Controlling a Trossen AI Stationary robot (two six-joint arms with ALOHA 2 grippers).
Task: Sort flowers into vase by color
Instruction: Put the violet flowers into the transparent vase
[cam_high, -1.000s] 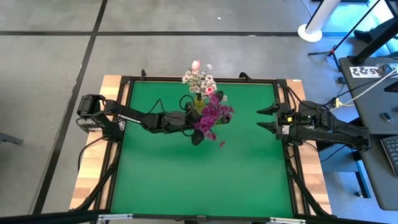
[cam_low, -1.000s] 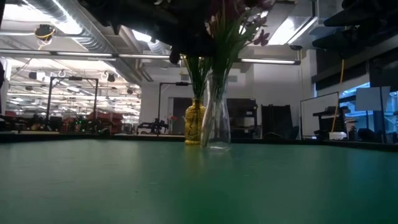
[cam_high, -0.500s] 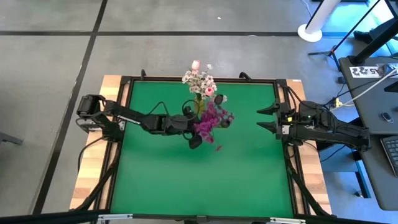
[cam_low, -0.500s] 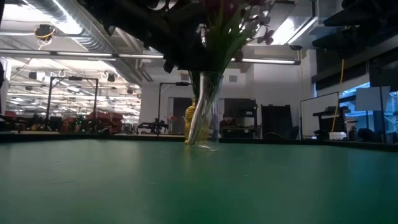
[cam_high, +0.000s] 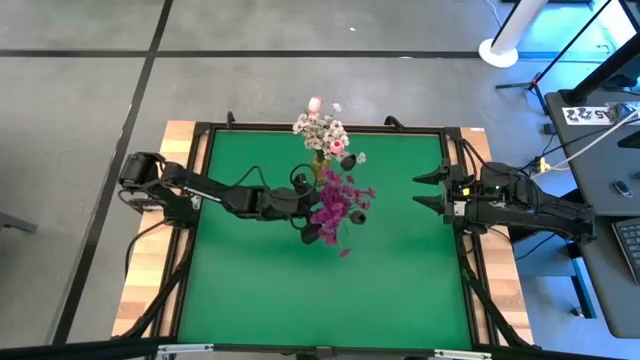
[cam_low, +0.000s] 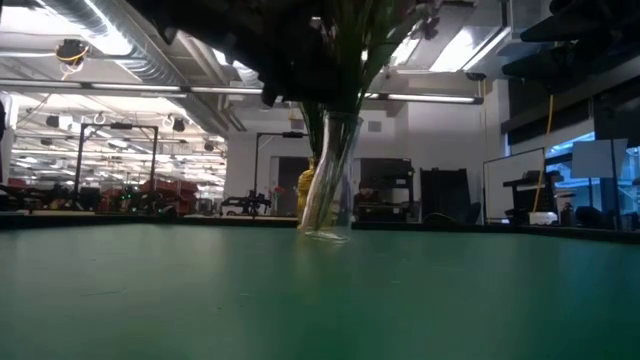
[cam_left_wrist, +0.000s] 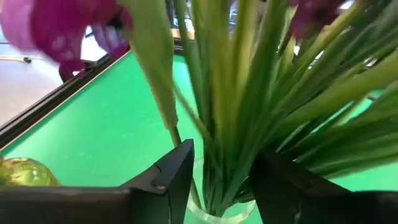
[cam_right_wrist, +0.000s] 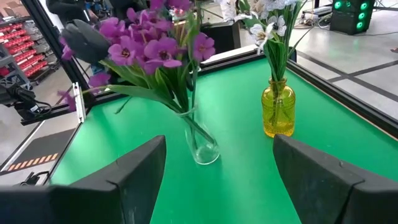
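A clear glass vase (cam_right_wrist: 202, 149) stands on the green table (cam_high: 260, 290) near its middle and holds the magenta-purple flowers (cam_high: 337, 203). Behind it, toward the far edge, a yellow vase (cam_right_wrist: 278, 115) holds the white and pale pink flowers (cam_high: 320, 128). My left gripper (cam_left_wrist: 221, 162) reaches in level from the table's left, just above the clear vase's rim (cam_left_wrist: 217, 214). It is open, with the bunch of green stems (cam_left_wrist: 227, 124) between its fingers. My right gripper (cam_high: 430, 190) waits open at the table's right edge. My left gripper has one finger (cam_left_wrist: 177, 171) on each side of the purple flowers' stems (cam_left_wrist: 217, 155), just above the vase's mouth, coming level from the table's left and lying across the stems. The stems fill the gap; whether the fingers touch them I cannot tell.
A black frame (cam_high: 455, 200) rims the green table. The two vases stand close together, one behind the other in the low view (cam_low: 306, 190). The green surface stretches bare toward the near edge (cam_high: 330, 310) and toward the right side.
My left gripper has moved a little toward the table's near edge. The purple bunch has gone with it, and the clear vase has slid along the table to the left, so that in the low view it now stands in front of the yellow vase.
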